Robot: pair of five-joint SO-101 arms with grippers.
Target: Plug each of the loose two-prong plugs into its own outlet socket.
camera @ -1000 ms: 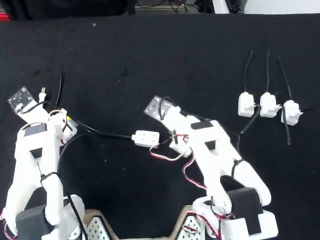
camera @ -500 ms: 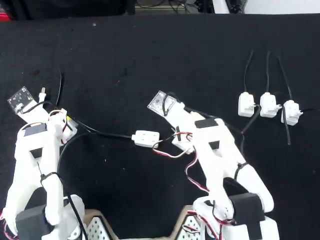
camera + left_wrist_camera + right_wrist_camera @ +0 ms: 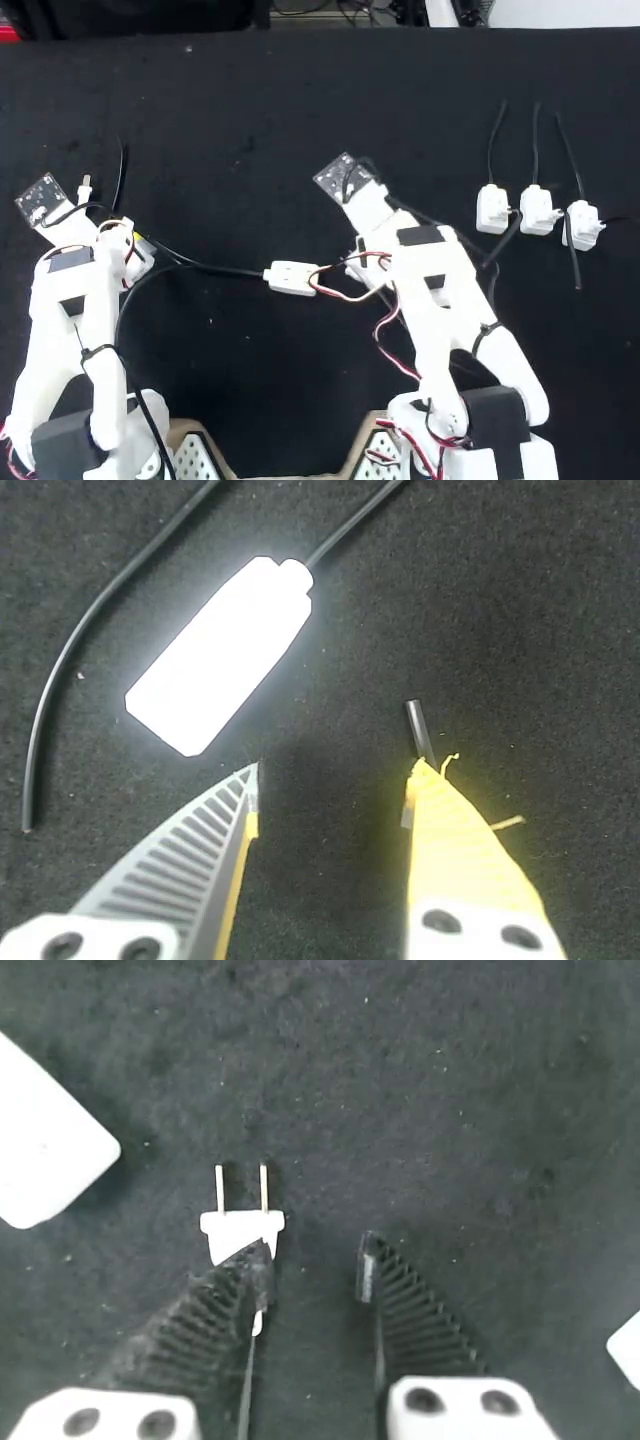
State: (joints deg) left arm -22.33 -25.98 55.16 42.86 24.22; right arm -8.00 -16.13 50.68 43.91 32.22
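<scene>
- right gripper (image 3: 312, 1250) spread above the black table (image 3: 450, 1060), white two-prong plug (image 3: 242, 1222) lying flat at one fingertip, prongs pointing away
- left gripper (image 3: 330, 775) spread, white rectangular corded block (image 3: 220, 655) just past its fingertips
- three white corded sockets (image 3: 537, 210) at right

Your high camera sits fixed above the table (image 3: 250, 100), looking down from well off. Both arm bases are at the near edge and the arms stretch away from you, with the left arm (image 3: 70, 320) on one side and the right arm (image 3: 430, 290) on the other. Now the left wrist camera: it rides on its arm and looks down past the left gripper (image 3: 332, 770), very close to the surface, with a white block (image 3: 220, 655) just ahead. The right wrist camera does likewise past the right gripper (image 3: 315, 1247), close over a plug (image 3: 242, 1222). All three share that black table top.
</scene>
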